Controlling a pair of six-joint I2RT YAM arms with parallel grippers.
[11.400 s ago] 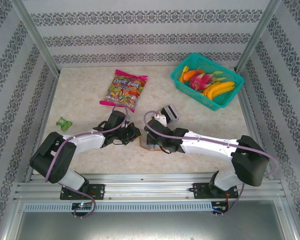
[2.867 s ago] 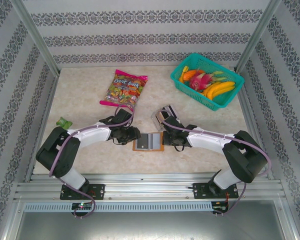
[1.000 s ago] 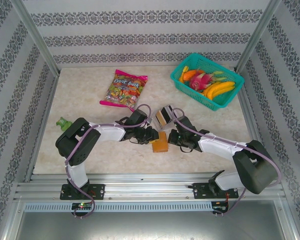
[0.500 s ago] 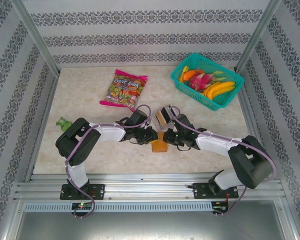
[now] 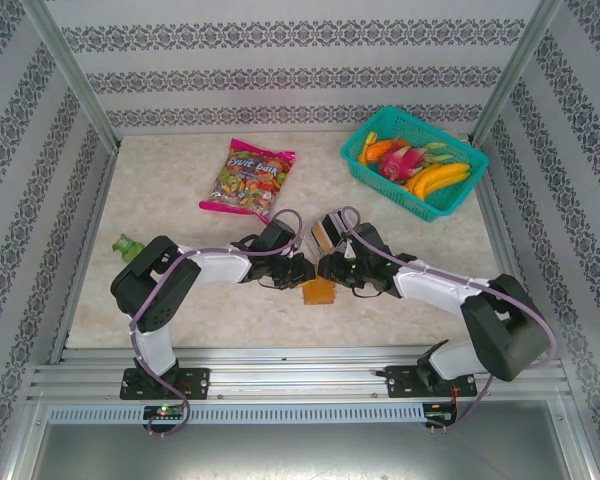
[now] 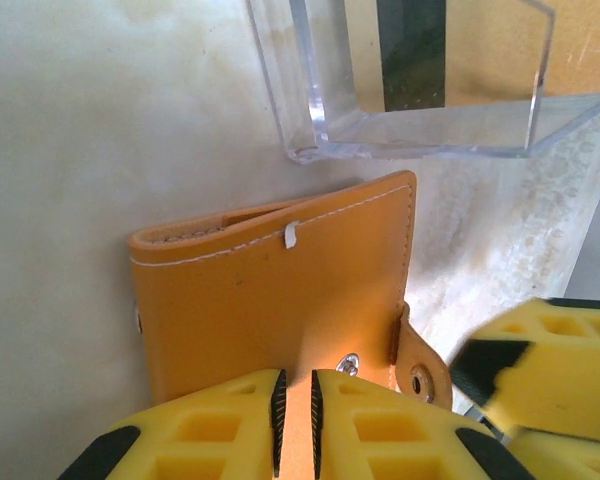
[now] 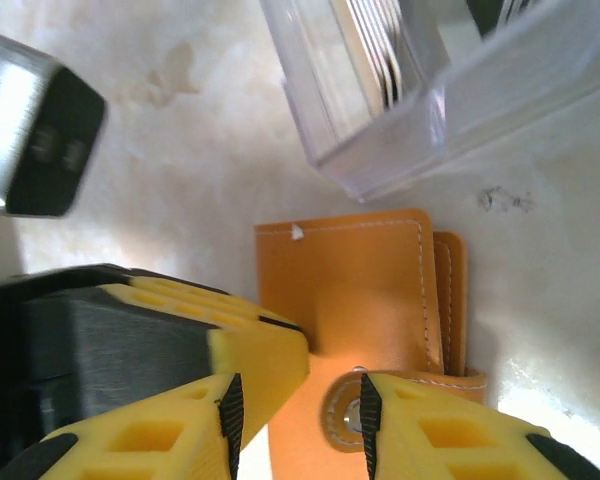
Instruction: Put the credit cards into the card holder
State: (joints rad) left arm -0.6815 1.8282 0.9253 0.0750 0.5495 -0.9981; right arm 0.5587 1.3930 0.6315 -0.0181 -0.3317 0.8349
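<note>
- The card holder, spread open moments ago, now lies folded shut mid-table. The credit cards stand in the clear tray at its 12 o'clock, so filling looks unfinished.
- The right gripper has just parted and straddles the snap tab. The left gripper, fingers nearly together, presses the cover.
- The holder bears no writing, and the lettering on the sweets bag at 11 o'clock is too small to read.

Here they are, two white-shelled arms, left arm and right arm, chunky black joint housings, thin purple cables looping along them, while left gripper and right gripper flash bright yellow fingers with rounded cut-outs and black inner pads.
</note>
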